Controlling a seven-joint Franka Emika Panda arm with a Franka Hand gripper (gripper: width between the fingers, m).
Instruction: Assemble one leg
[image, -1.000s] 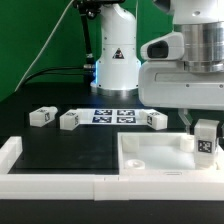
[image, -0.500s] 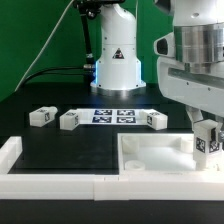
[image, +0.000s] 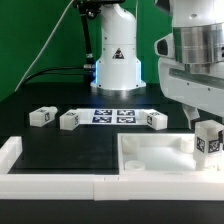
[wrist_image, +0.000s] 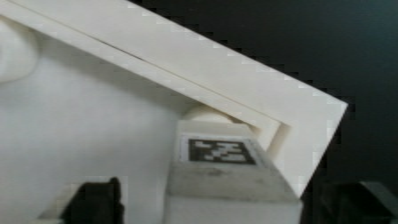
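One leg (image: 208, 138), a small white block with a tag on its face, stands upright in the corner socket of the white tray (image: 150, 157) at the exterior view's right. My gripper (image: 205, 121) hangs right over it. In the wrist view the leg (wrist_image: 228, 165) stands between my two dark fingers (wrist_image: 98, 203), with a gap on each side. The gripper (wrist_image: 228, 206) is open and holds nothing. Three more legs lie on the black table: two at the exterior view's left (image: 41, 116) (image: 70, 120) and one right of the middle (image: 155, 120).
The marker board (image: 113, 116) lies flat behind the legs. The arm's white base (image: 115, 58) stands at the back. Long white border bars (image: 60, 186) run along the front and up the exterior view's left side (image: 10, 150).
The wrist has turned above the tray corner and shifted slightly toward the exterior view's right. The leg stays standing in the corner socket. The other legs have not moved.
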